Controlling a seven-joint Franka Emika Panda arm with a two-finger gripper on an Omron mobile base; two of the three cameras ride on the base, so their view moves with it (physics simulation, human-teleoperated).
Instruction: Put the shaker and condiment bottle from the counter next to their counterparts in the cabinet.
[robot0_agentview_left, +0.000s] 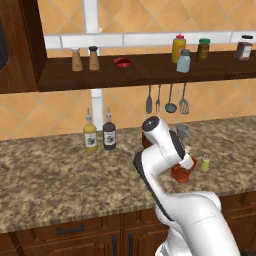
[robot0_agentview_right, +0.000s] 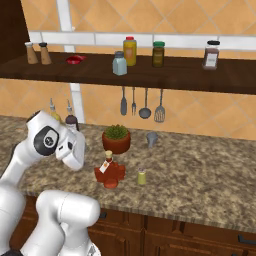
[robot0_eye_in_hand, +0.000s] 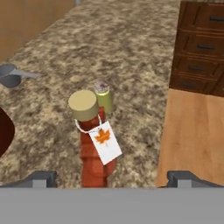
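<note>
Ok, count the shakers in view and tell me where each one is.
4. Two brown wooden shakers stand side by side at the cabinet's left end; a pale blue-grey shaker stands mid-shelf by the yellow bottle; the yellow-green shaker stands on the counter beside the red-orange condiment bottle.

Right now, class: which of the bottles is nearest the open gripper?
The red-orange condiment bottle with the tan cap and leaf tag. It stands between the gripper fingertips; the two spouted bottles stand apart.

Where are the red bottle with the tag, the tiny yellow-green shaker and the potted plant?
condiment bottle (robot0_eye_in_hand: 83, 105), hand view, tan cap.
shaker (robot0_agentview_right: 142, 177), right base view, yellow-green body.
potted plant (robot0_agentview_right: 116, 143), right base view, pot wall.
</note>
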